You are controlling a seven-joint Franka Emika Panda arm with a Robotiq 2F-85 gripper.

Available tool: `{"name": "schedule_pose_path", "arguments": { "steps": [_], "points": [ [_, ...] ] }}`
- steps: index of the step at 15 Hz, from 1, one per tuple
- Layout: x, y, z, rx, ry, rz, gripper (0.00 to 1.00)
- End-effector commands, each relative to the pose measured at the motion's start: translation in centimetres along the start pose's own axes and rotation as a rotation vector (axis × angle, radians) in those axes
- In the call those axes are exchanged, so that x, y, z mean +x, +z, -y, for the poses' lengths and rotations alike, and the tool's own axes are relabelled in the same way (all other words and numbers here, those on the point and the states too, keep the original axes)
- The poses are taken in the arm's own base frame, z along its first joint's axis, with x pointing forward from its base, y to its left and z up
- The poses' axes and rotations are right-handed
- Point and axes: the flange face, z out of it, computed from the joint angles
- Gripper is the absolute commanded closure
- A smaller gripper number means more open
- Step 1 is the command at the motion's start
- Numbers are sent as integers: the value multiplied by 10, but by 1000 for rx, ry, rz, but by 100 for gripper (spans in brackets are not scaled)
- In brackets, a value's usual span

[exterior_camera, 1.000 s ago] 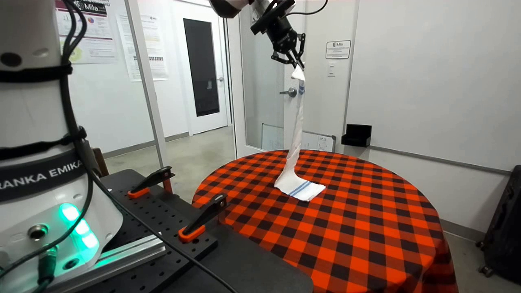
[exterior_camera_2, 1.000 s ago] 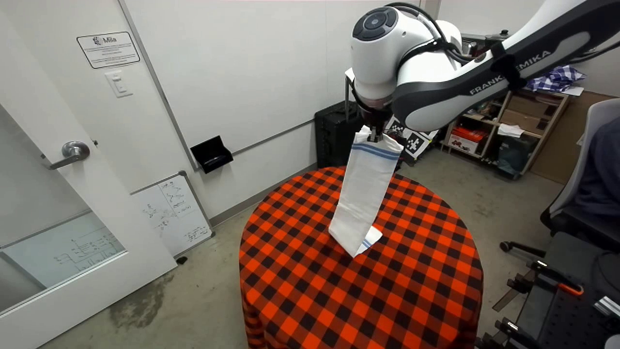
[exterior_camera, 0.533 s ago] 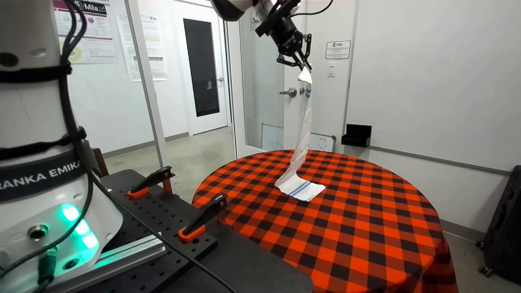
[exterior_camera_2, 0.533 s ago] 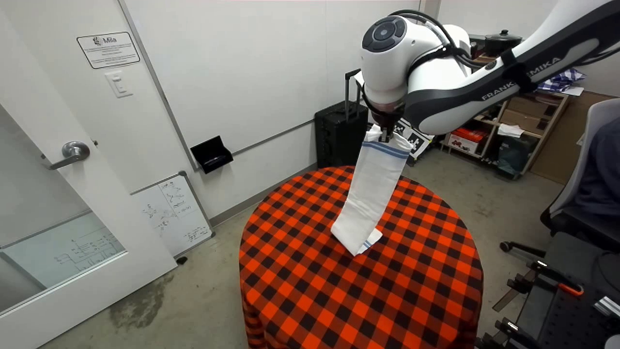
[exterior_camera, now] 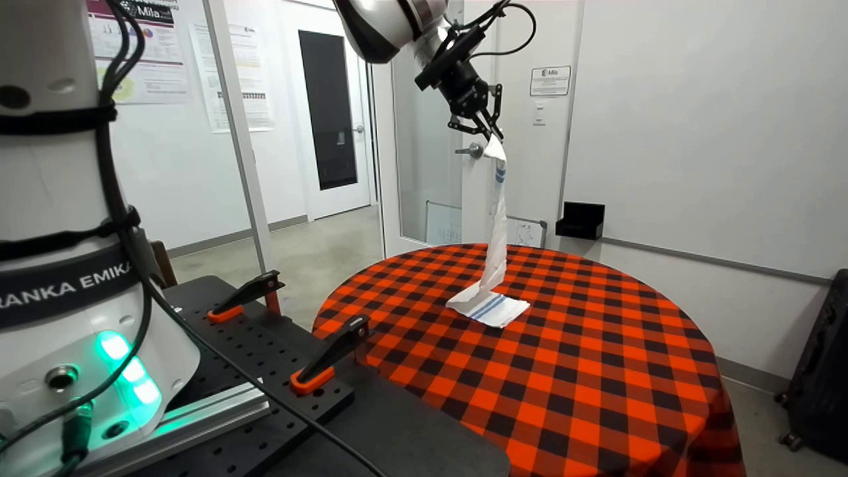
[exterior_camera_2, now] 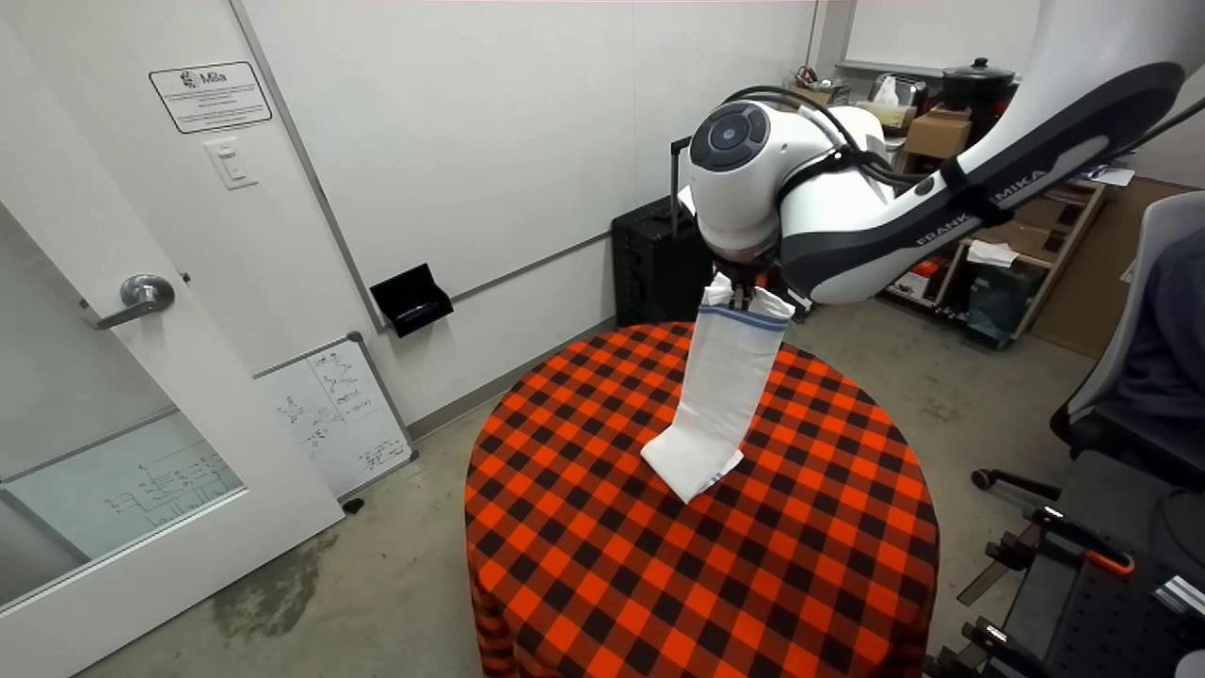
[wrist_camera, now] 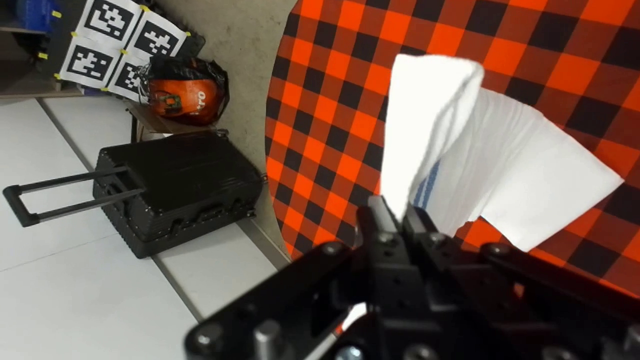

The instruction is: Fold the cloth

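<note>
The cloth is long, narrow and white with blue stripes near both ends. It shows in both exterior views and in the wrist view. My gripper is shut on its upper end and holds it high above the round table. In an exterior view the gripper pinches the middle of the top edge, and the corners flare at each side. The cloth hangs down and its lower end lies flat on the checked tablecloth, bent over at the bottom. In the wrist view the fingertips close on white fabric.
The tablecloth hangs over the table's round edge. A black base plate with orange clamps stands beside the table. A black wall holder, a black suitcase, a door and a chair stand around.
My gripper has shifted a little sideways and then come down with the cloth's upper end. The hanging part is lower and more upright over the lower end, which stays in place on the table.
</note>
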Motion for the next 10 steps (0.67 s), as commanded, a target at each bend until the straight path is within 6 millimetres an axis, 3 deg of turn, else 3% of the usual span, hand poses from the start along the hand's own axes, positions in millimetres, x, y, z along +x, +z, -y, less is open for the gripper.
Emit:
{"name": "schedule_pose_path", "arguments": {
  "steps": [1, 6, 10],
  "points": [
    [12, 15, 11, -41, -36, -18, 99],
    [23, 44, 29, -21, -35, 30, 99],
    [37, 68, 30, -5, 4, 71, 99]
  ]
}}
